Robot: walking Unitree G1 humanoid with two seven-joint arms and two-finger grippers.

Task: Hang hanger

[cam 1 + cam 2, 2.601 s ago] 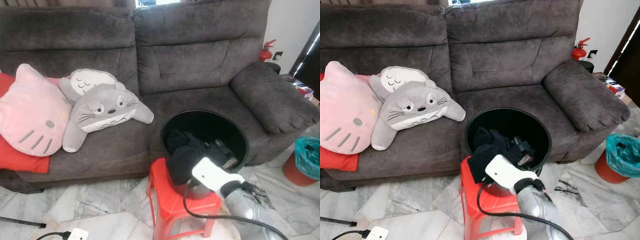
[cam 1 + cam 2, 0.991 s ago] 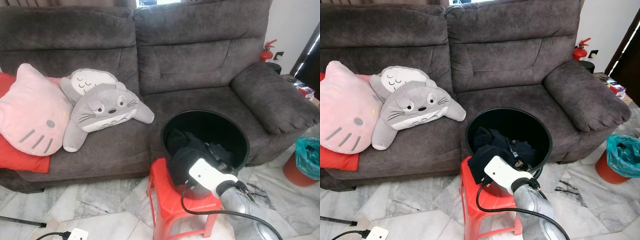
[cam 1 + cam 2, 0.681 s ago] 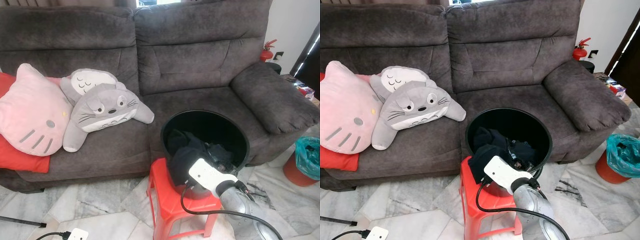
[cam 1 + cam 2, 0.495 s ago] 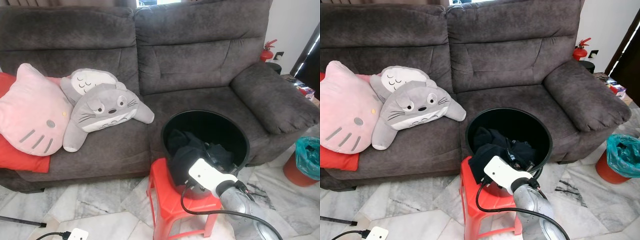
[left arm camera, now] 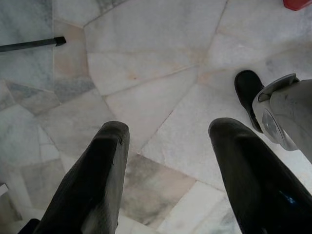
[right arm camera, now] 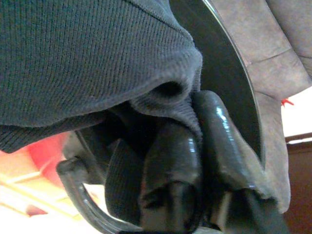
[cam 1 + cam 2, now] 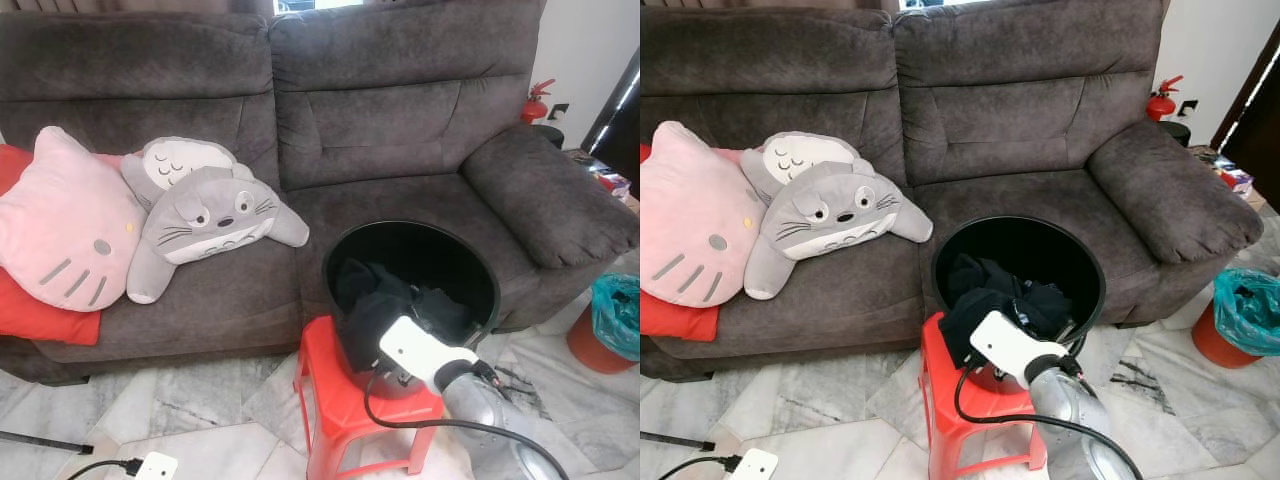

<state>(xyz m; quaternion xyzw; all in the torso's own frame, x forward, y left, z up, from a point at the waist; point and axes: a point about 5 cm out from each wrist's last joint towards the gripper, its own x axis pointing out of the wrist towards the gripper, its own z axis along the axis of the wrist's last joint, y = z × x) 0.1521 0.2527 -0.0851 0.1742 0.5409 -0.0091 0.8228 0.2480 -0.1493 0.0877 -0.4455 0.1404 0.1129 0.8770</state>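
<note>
Hanger: I cannot pick one out. What I see is dark knit clothing (image 7: pixel 985 290) heaped in the black bucket (image 7: pixel 1080 262); a hanger may be buried in it, but I cannot tell.
Clothing: spills over the bucket's near rim, on the side toward me.
Bucket: stands on the red stool (image 7: pixel 335 400), just in front of the grey sofa (image 7: pixel 400 110).
Right gripper (image 6: pixel 195 156): at the bucket's near rim, fingers clenched together with a fold of the knit pinched between them; the cloth drapes over and around the fingertips.
Key relation: the garment lies straight ahead of my right gripper, touching it, running away from me into the bucket. Long axis of any hanger unknown.
Nearer arm: the right, by far; its white wrist housing (image 7: pixel 1005 348) sits at the rim.
Left gripper (image 5: pixel 165 161): hangs idle over the marble floor (image 5: pixel 161 73), fingers spread apart, holding nothing.
Judgement: the step in hand looks like drawing the garment up and out; snagging on the rim is the risk.
Surroundings: two plush cushions (image 7: pixel 200 215) lie on the sofa's left seat, well apart from the work.
</note>
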